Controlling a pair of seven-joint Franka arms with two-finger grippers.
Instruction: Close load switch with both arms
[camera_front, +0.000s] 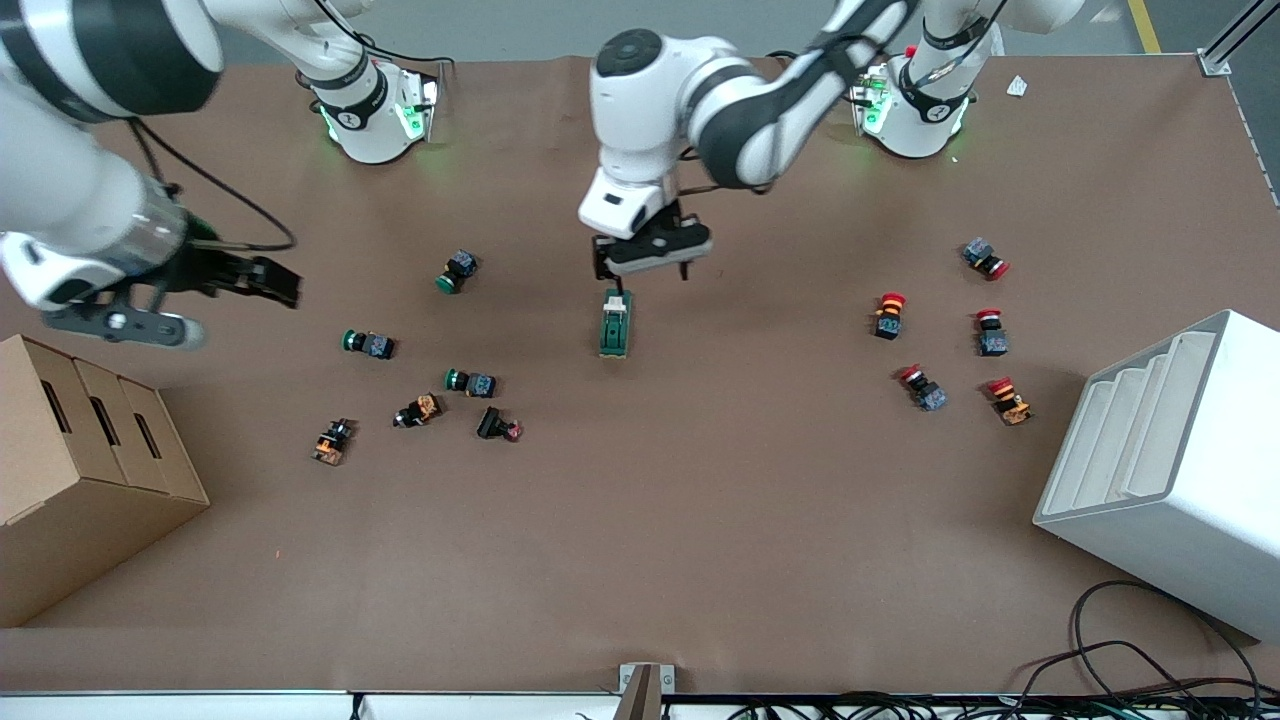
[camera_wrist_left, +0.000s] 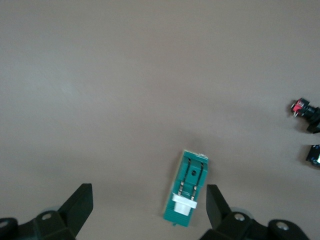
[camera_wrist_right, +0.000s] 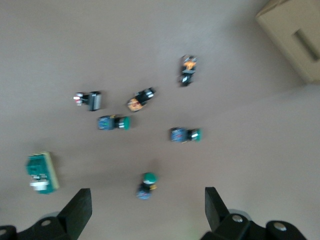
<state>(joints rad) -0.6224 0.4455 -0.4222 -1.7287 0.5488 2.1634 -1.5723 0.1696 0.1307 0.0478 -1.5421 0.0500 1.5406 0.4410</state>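
Note:
The load switch, a dark green oblong block with a white lever tab at its end farther from the front camera, lies flat near the middle of the table. It also shows in the left wrist view and the right wrist view. My left gripper hangs open high over the table near the switch. In its wrist view the left gripper has the switch between the fingers, close to one finger and not touching. My right gripper is open and empty, up over the right arm's end of the table.
Green-capped push buttons and other small buttons lie toward the right arm's end. Red-capped buttons lie toward the left arm's end. A cardboard box and a white rack stand at the table's ends.

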